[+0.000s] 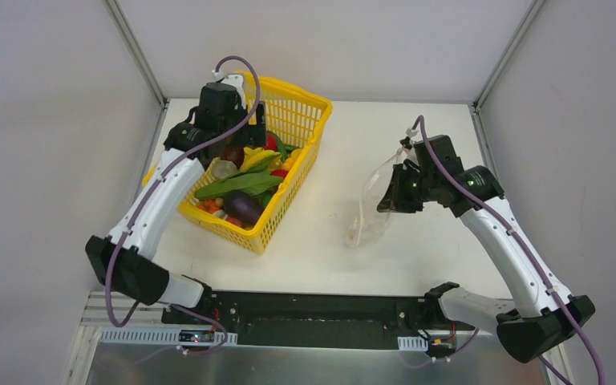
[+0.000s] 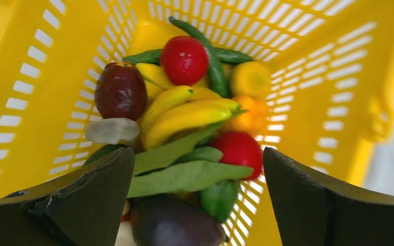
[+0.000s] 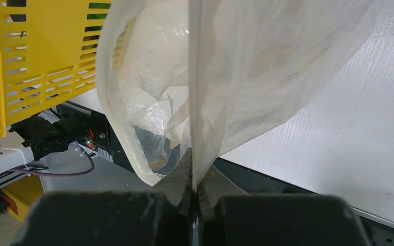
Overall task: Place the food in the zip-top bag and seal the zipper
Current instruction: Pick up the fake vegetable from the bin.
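While the left hand [image 2: 197,179] hangs wide open directly above the food [image 2: 183,60] in the yellow basket [image 2: 41,72], upper left (bananas [image 2: 184,117] lying roughly along its closing line), the right hand [image 3: 195,192], clamped on the zip-top bag [image 3: 256,77], sits centre-right.

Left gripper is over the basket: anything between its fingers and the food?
Nothing visible. The left gripper hangs open above the food, which lies uncovered; the yellow basket's walls stand only at the sides.
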Tool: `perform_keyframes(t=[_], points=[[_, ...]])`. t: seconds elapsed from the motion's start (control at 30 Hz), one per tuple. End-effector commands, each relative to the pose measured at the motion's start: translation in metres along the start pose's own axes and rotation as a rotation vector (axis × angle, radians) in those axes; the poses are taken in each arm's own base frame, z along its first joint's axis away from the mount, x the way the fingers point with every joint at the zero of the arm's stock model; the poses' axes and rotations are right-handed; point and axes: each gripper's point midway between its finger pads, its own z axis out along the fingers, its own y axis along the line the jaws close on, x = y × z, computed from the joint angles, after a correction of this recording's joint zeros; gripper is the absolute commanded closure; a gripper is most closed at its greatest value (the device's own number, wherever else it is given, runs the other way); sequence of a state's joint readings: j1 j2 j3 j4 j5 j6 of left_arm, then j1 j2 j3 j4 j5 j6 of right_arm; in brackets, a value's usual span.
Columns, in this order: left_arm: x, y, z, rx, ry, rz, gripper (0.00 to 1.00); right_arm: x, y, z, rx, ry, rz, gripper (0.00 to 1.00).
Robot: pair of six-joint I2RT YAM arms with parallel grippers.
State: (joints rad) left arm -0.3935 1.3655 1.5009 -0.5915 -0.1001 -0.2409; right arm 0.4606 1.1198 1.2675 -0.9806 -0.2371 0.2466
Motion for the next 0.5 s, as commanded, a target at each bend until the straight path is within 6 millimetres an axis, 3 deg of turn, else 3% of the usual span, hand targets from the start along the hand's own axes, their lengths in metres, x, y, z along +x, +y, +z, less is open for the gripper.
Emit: perform_keyframes(t=[0.0,0.2,0.47], points=[[-0.009,0.029,0.035,-0.125,0.021,0.033,0.02,0.002,0.008,-0.007,-0.045,-0.017,0.009,1.00],[0.016,0.064,0.092,-0.251,0.092,0.045,0.05,0.003,0.009,-0.007,-0.060,-0.041,0.049,1.00],[0.033,0.094,0.129,-0.382,0.085,0.013,0.04,0.004,0.004,-0.003,-0.042,-0.048,0.051,1.00]])
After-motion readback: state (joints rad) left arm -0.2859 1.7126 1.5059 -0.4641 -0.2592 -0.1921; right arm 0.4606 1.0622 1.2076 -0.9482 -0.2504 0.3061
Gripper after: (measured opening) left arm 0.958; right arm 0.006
